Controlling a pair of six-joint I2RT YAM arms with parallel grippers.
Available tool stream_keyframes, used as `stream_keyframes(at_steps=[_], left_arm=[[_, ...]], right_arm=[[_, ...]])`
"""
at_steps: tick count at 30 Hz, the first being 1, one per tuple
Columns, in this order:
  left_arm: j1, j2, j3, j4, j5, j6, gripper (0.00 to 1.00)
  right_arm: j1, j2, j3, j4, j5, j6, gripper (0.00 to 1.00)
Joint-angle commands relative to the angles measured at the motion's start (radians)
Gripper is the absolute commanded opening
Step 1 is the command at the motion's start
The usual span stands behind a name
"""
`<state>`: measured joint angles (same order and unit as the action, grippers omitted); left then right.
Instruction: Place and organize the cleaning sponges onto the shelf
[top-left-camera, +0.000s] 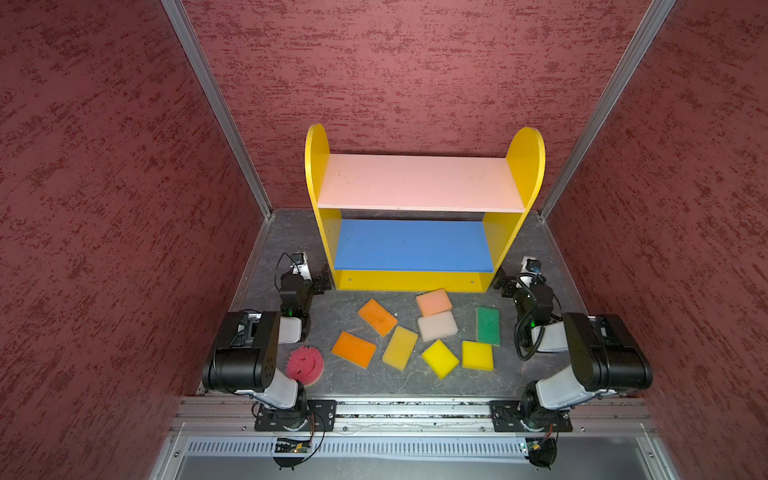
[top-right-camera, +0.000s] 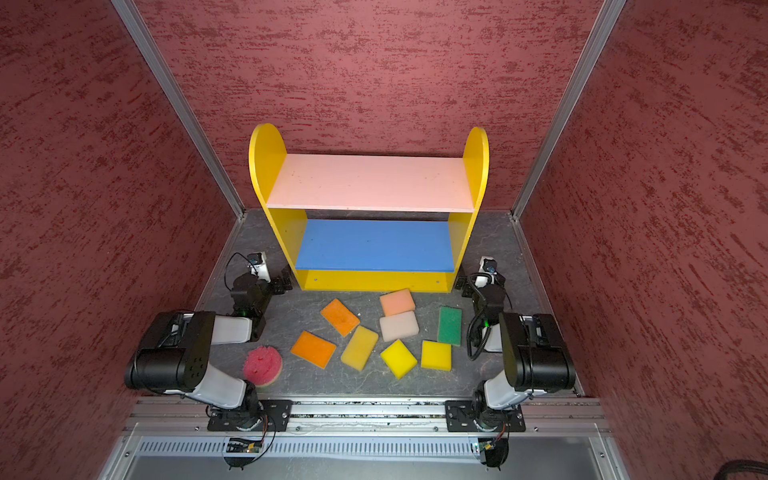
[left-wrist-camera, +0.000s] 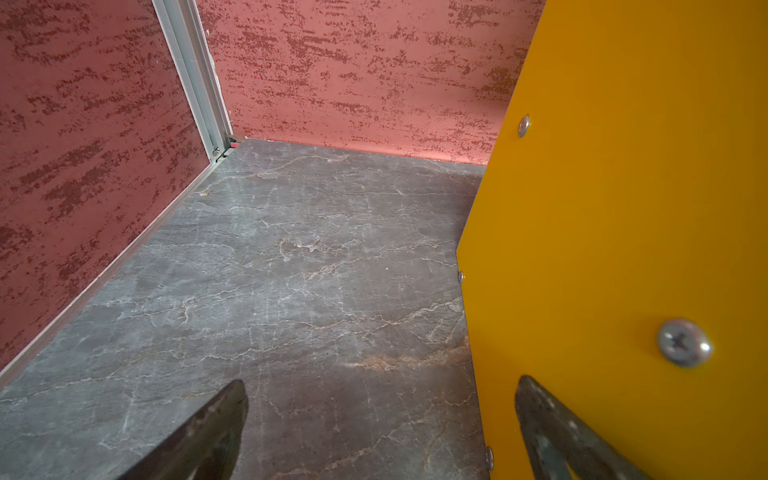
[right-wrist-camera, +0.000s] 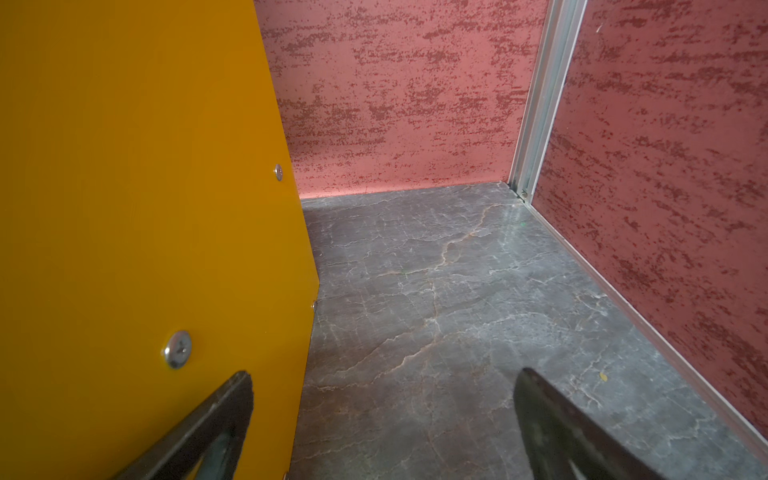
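Sponges lie scattered on the table in front of the shelf, whose boards are bare. Left gripper sits low beside the shelf's left foot, jaws apart and empty, pointing at the back wall. The smiley sponge lies well behind it, the upper orange sponge nearer and set diagonally. Right gripper mirrors this at the right foot, jaws wide and empty. The green sponge lies just behind it, long axis running toward the shelf, probably that arm's easiest first pick.
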<state>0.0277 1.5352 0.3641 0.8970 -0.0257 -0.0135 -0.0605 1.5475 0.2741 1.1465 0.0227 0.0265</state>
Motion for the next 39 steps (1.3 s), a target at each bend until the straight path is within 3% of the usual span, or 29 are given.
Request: stream_keyframes(at_steps=[1,6,9,13,17,23,26,30,34,39], left_arm=[[0.004,-0.001,0.009,0.005,0.006,-0.001,1.0],[0.003,-0.003,0.009,0.006,0.009,0.0,0.99],[-0.012,-0.06,0.012,-0.045,0.006,0.015,0.99],[-0.075,-0.223,0.078,-0.286,-0.171,0.024,0.99],[-0.122,-0.325,0.131,-0.409,-0.252,-0.022,0.99],[-0.292,-0.442,0.166,-0.515,-0.505,0.026,0.99],[-0.327,-0.505,0.215,-0.705,-0.589,-0.152,0.99],[-0.315,-0.613,0.238,-0.907,-0.585,-0.379,0.99],[-0.242,-0.707,0.242,-1.026,-0.382,-0.472,0.99],[-0.225,-0.788,0.241,-1.153,-0.263,-0.538,0.99]], right_arm=[[-0.002,0.003,0.015,-0.004,0.016,0.009,0.99],[0.002,-0.004,0.006,0.011,0.026,0.007,0.99],[0.035,-0.16,-0.021,-0.056,0.104,-0.009,0.99],[0.068,-0.46,-0.005,-0.322,0.278,0.062,0.99],[0.143,-0.641,0.0,-0.514,0.305,0.102,0.99],[0.296,-0.816,0.039,-0.81,0.39,0.186,0.99],[0.338,-0.859,0.084,-0.999,0.439,0.284,0.99],[0.4,-0.913,0.114,-1.161,0.441,0.347,0.99],[0.464,-0.934,0.13,-1.301,0.463,0.41,0.94],[0.533,-0.947,0.146,-1.447,0.465,0.523,0.86]])
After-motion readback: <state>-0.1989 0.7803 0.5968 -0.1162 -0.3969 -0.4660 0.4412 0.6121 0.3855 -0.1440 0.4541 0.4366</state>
